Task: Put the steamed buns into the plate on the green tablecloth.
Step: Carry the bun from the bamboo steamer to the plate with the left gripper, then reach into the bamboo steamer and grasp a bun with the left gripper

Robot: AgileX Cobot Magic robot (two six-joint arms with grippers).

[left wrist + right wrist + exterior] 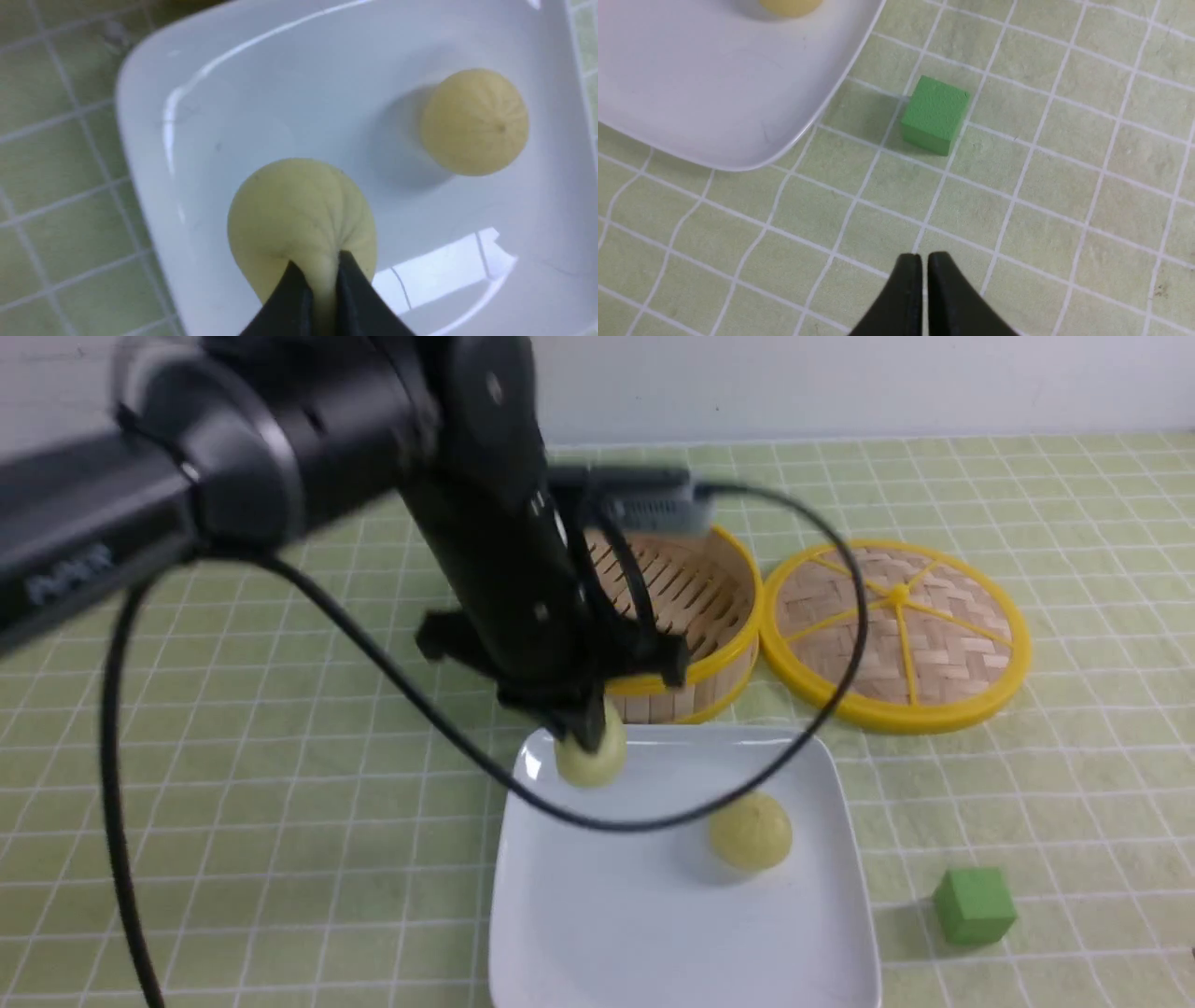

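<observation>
"How should the left gripper (321, 275) let go?"
"I'd go low and slow — then open just a little, so the soft bun doesn't roll."
"Is it holding on now?"
"Yes, its tips pinch a yellow bun (280, 210). They're close together, and some bun pokes up between them. Too hard a squeeze could tear it."
"And the right gripper (924, 261)?"
"Its tips have a thin gap, with no bun in it. I can't tell if that's all the way shut."
"Where's the pinched bun?"
"Over the white plate (672, 933), near a corner. It doesn't touch."
"Any more?"
"One other yellow bun (752, 832) sits on the plate, well apart — don't bump it!"
</observation>
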